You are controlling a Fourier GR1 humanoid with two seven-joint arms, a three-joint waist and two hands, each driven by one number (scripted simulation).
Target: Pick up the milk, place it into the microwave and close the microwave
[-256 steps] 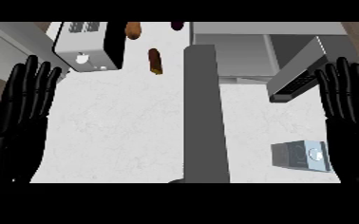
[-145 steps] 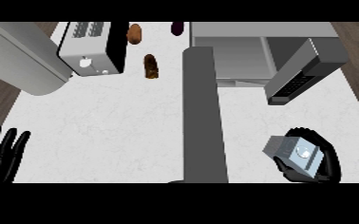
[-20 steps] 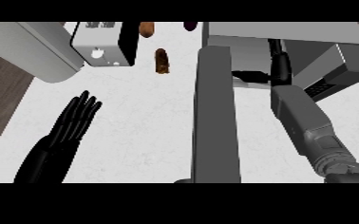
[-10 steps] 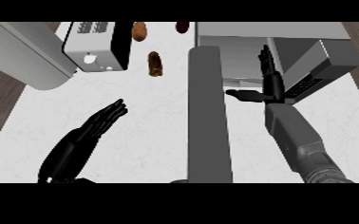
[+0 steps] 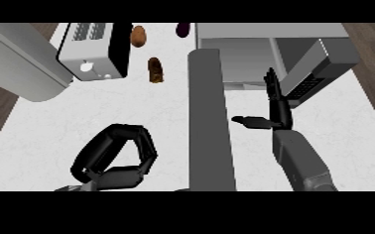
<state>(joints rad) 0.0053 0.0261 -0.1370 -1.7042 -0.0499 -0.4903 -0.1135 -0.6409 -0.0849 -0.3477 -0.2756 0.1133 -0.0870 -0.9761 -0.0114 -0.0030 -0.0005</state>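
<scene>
lighting bright and even across the white mottled counter top (image 5: 51,129). shadows faint and soft-edged. the open grey box-shaped microwave (image 5: 238,59) reads darker inside than the counter surface.

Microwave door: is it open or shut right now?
Open. The door stands swung out toward the front from the left side of the microwave, whose inside shows. The right hand, fingers straight, is beside it.

A home kitchen showing from above
A white marbled counter top (image 5: 58,124) is carrying a silver toaster (image 5: 92,54) at the back left and a grey microwave (image 5: 242,54) at the back right, its door (image 5: 319,72) hanging open, with a brown food item (image 5: 155,69) lying between them
</scene>
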